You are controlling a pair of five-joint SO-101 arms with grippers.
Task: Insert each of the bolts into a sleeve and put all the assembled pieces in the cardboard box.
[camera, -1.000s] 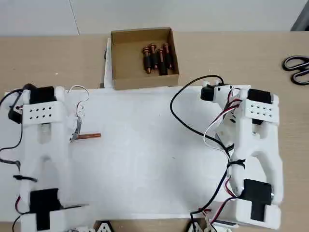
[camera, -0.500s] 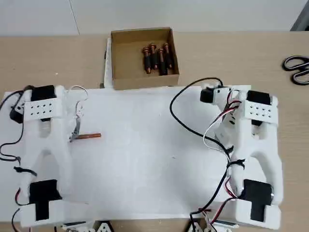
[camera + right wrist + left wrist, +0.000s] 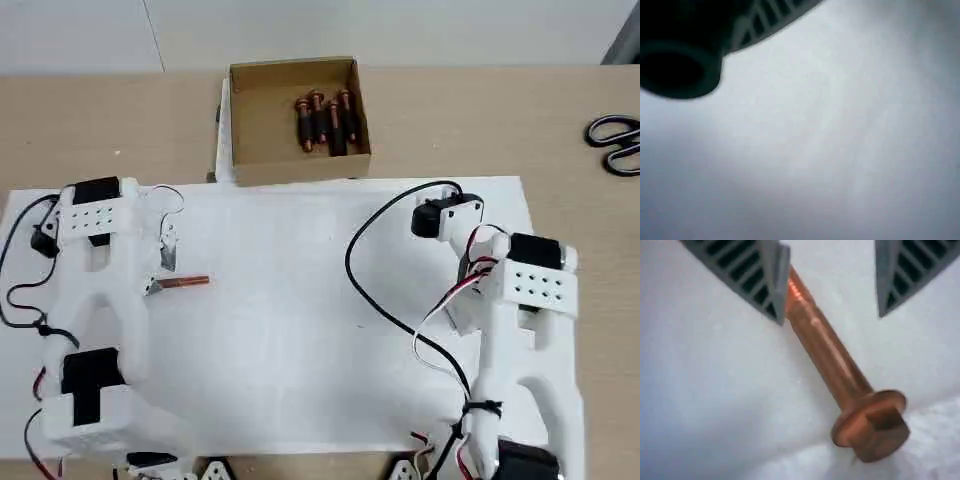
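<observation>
My left gripper hangs released, jaws spread either side of the copper bolt, one of them touching its shank. The bolt lies flat on the white sheet, well short of the cardboard box, off its left corner; four assembled pieces lie inside the box. Short of the box's right corner, my right gripper has what may be a dark sleeve at its tip; whether it grasps, I cannot tell. I judge this the last bolt's pick-up: next, close squarely on the shank.

Left claw, jaws apart.
</observation>
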